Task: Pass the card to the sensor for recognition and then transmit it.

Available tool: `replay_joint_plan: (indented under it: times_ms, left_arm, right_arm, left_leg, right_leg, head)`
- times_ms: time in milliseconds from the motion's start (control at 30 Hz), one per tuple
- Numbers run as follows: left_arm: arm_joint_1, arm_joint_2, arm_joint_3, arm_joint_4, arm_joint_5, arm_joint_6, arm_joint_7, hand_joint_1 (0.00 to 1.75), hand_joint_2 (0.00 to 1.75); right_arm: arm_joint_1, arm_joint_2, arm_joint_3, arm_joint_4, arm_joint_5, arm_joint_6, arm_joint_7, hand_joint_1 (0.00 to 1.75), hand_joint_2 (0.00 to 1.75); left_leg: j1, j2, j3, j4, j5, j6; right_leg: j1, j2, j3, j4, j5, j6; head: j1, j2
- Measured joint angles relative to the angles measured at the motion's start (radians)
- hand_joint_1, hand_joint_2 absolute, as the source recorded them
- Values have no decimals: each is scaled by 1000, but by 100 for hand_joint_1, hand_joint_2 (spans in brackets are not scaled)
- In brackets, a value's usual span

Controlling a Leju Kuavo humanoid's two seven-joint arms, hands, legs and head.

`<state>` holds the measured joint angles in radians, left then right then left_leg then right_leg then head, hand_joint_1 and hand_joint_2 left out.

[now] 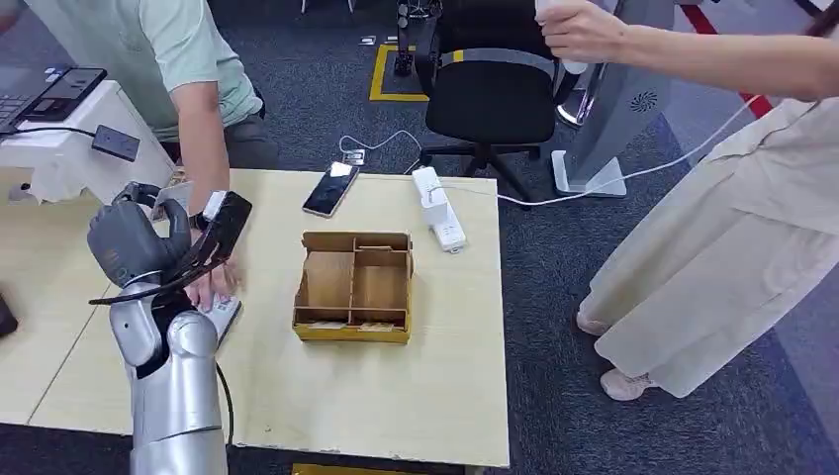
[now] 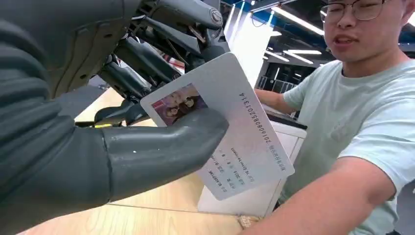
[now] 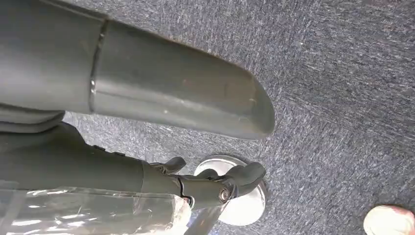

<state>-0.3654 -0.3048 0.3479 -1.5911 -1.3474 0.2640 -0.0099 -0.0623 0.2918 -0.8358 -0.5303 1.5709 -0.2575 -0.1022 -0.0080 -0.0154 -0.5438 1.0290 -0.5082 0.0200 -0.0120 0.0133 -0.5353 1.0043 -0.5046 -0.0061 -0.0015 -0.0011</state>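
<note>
White plastic ID card (image 2: 222,128), photo at one corner and printed number along one edge, is held tilted between thick grey thumb and dark fingers (image 2: 147,61) of left hand (image 1: 134,242), above bench (image 1: 297,386).

The thumb of the left hand (image 2: 73,147) covers the middle of one edge of the card (image 2: 230,127), and its small print lines are too small to read. In the head view the left hand (image 1: 139,242) hides part of a person's hand (image 1: 213,285) just behind it. The right hand (image 3: 122,98) holds nothing.
</note>
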Motion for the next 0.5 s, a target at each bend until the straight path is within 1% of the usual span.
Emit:
replay_joint_plan:
  times_ms: [500]
  left_arm:
    - [3, -4, 0, 0, 2, -1, 3, 175, 175]
  right_arm:
    - [5, 0, 6, 0, 0, 0, 7, 0, 0]
  left_leg:
    - [0, 0, 0, 0, 0, 0]
  right_leg:
    - [0, 0, 0, 0, 0, 0]
  head:
    - [0, 0]
